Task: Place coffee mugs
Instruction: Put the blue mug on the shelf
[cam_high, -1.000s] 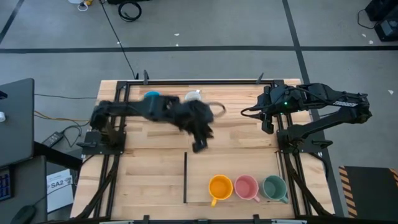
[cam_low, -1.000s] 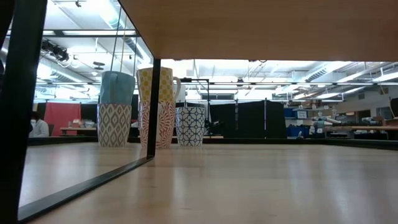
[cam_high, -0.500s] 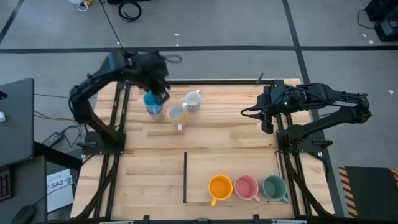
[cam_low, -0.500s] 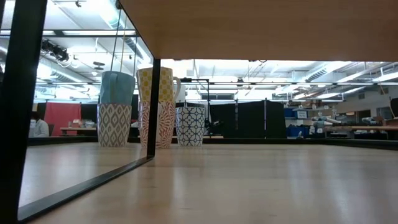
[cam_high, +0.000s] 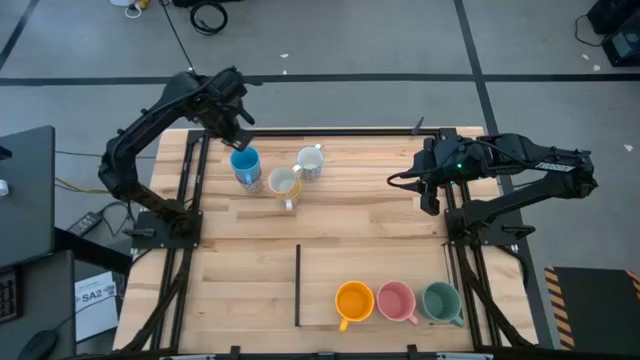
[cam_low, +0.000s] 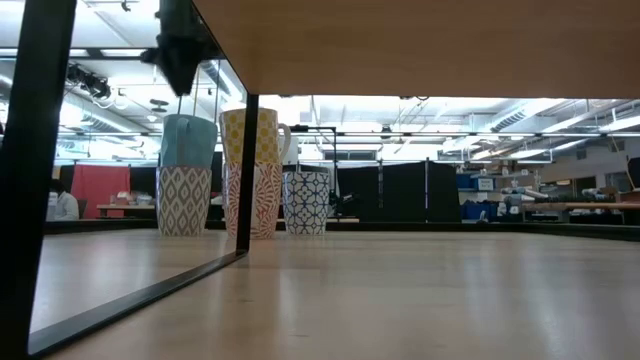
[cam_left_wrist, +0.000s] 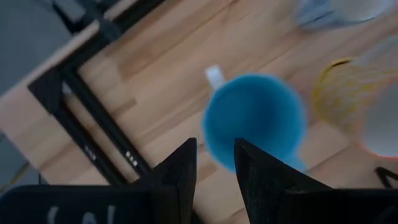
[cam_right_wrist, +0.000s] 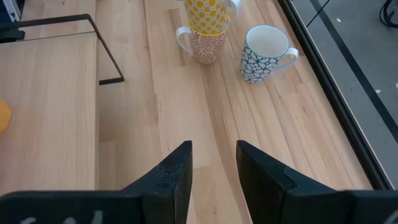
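I'm hovering the left hand (cam_high: 240, 125), fingers slightly parted and gripping nothing, just above the blue mug (cam_high: 245, 165) at the tabletop's (cam_high: 380, 215) far edge, and next I'm needing a straight descent onto its rim.

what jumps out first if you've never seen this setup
The left gripper hangs empty, fingers apart, above the blue mug stacked at the table's far edge. Beside that sit a yellow-and-orange stack and a white patterned mug. Along the near edge, orange, pink and green mugs line up.
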